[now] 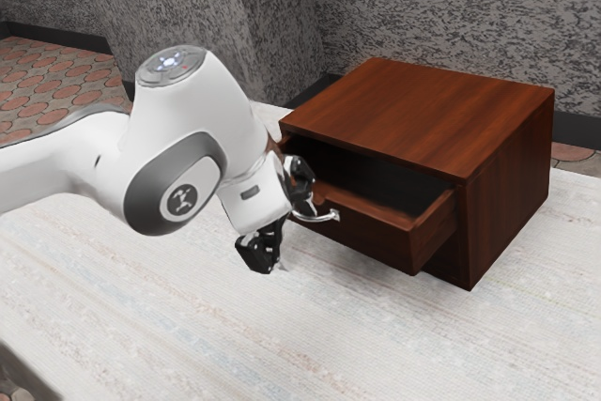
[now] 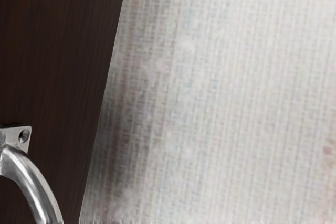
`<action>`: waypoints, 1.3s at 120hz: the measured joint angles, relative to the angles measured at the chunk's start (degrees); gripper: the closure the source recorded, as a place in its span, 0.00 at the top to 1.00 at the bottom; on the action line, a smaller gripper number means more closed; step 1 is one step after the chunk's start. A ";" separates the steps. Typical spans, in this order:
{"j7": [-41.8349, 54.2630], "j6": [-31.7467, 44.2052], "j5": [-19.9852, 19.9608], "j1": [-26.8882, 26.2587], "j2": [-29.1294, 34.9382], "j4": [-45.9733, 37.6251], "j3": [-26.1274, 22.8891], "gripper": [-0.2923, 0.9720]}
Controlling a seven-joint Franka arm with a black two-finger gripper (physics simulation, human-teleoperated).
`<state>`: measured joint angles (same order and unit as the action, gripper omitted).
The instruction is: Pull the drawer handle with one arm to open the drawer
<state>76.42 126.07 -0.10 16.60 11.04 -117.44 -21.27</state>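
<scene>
Drawer (image 1: 376, 232) partly out of cabinet (image 1: 423, 110); further travel probably left. One finger is up at handle (image 1: 317, 217), apparently hooked behind it, other hangs below; cannot tell their opening.

Arm (image 1: 56, 180) was glossy white with rounded, bulbous links, elbow joint (image 1: 178, 196) wore a grey ring with a small white emblem, domed cap (image 1: 172, 63) showed blue and red dots, gripper (image 1: 263, 253) was black.
</scene>
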 joint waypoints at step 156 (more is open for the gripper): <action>-1.61 3.70 -1.83 0.80 1.87 -4.57 0.44 0.77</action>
<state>74.81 129.77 -1.93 17.40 12.91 -122.01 -20.83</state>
